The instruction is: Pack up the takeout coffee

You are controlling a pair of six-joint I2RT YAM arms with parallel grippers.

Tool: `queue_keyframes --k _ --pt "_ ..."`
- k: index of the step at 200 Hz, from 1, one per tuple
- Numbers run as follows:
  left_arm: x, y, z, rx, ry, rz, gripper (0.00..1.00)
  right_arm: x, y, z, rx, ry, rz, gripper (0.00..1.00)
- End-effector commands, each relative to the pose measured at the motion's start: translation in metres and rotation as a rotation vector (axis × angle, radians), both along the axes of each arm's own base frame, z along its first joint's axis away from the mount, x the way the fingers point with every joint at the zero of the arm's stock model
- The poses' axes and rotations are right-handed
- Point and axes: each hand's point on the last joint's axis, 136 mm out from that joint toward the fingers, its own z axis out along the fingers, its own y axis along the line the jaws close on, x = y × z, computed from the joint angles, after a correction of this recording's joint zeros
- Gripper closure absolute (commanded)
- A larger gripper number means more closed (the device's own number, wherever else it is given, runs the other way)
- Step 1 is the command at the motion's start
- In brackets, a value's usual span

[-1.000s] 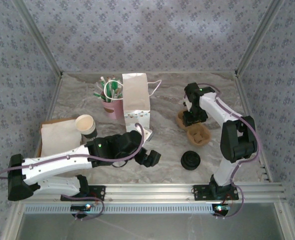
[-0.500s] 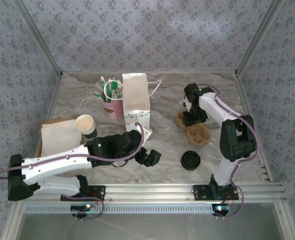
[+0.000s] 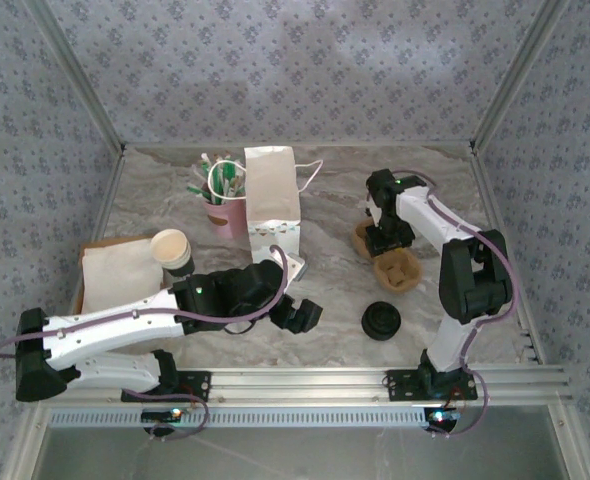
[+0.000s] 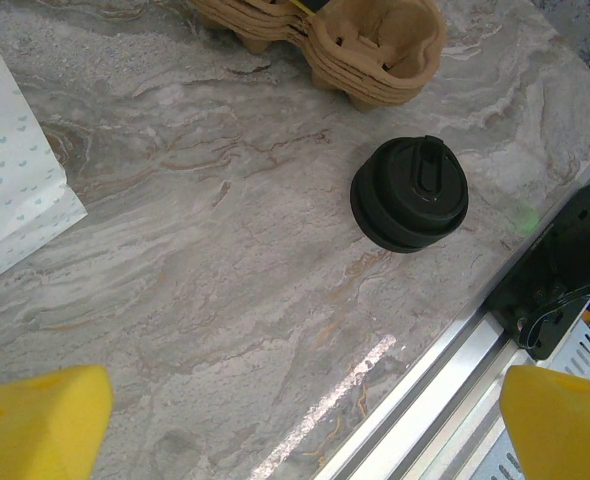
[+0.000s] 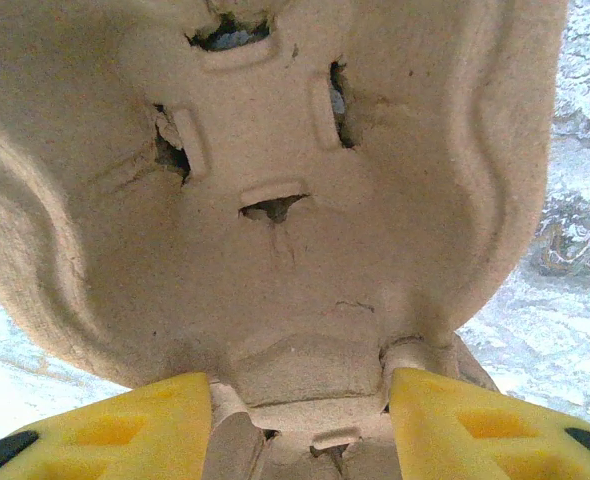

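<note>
- My left arm (image 3: 105, 335), at lower left of the top view, and my right arm (image 3: 425, 212), at right, wear smooth white shells between rounded black joint housings.
- A thin mauve cable (image 3: 512, 283) loops loosely along each arm.
- Each arm stands on a black base plate (image 3: 430, 380); small green and red lights glow just below.
- My left gripper (image 3: 300, 316) and right gripper (image 3: 383, 236) are blocky and black.
- My fingers are bright yellow: rounded blocks (image 4: 37, 425) in the left wrist view's bottom corners, and recessed pads with black outer tips (image 5: 115, 430) along the right wrist view's bottom edge.

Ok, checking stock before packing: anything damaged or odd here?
The pulp cup carrier in the right claw looks worn: ragged tear at its left slot, hairline crack under the centre slot. Nothing else stands out.
</note>
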Motion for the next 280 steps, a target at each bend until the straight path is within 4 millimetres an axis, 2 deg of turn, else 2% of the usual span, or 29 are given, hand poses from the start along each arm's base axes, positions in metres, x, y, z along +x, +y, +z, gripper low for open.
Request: queue_keyframes --k 1,71,102,280 --pt "0.001 -0.007 0.018 -0.034 -0.035 -0.014 0.01 -0.01 -0.003 -0.006 -0.025 0.049 0.011 0.47" --pt "0.002 -0.006 0.019 -0.031 -0.04 -0.013 0.01 -0.011 -0.002 -0.01 -0.025 0.064 0.008 0.5" --pt "0.002 -0.006 0.019 -0.03 -0.043 -0.013 0.01 -0.011 -0.003 -0.01 -0.027 0.063 0.005 0.54" --pt "0.003 -0.007 0.02 -0.031 -0.043 -0.011 0.01 -0.012 -0.001 0.01 0.007 0.011 -0.01 0.61"
